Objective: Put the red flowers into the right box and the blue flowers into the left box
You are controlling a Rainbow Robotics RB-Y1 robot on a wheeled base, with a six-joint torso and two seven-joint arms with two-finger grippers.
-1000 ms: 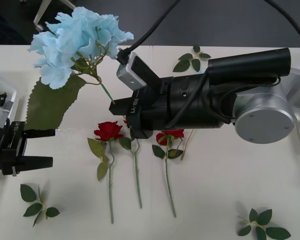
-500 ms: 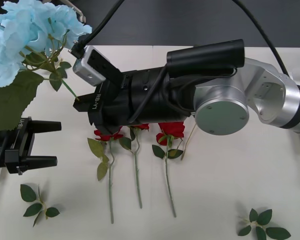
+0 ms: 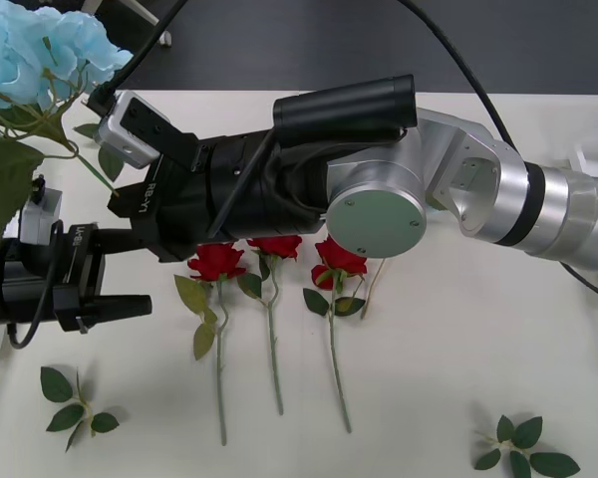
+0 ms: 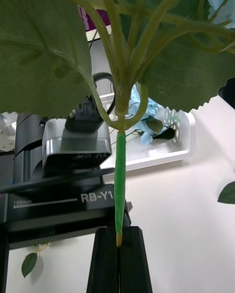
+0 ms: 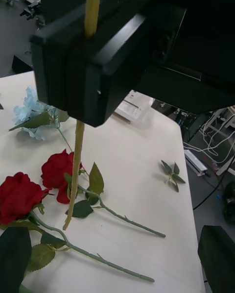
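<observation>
My right gripper reaches across to the left, shut on the green stem of a blue flower whose pale bloom rides high at the far left. In the right wrist view its black fingers pinch the stem partway along. My left gripper stands open just below and beside it. Three red flowers lie side by side on the table. The left box holds another blue flower. A bit of the right box's white rim shows behind the right arm.
Green leaf sprigs lie at the front left, the front right and farther off. A further blue bloom lies on the table beyond the roses. The right arm's long body spans the table above the roses.
The right arm has swung left with the blue flower, uncovering all three roses. The left gripper has shifted right, closer to the right gripper.
</observation>
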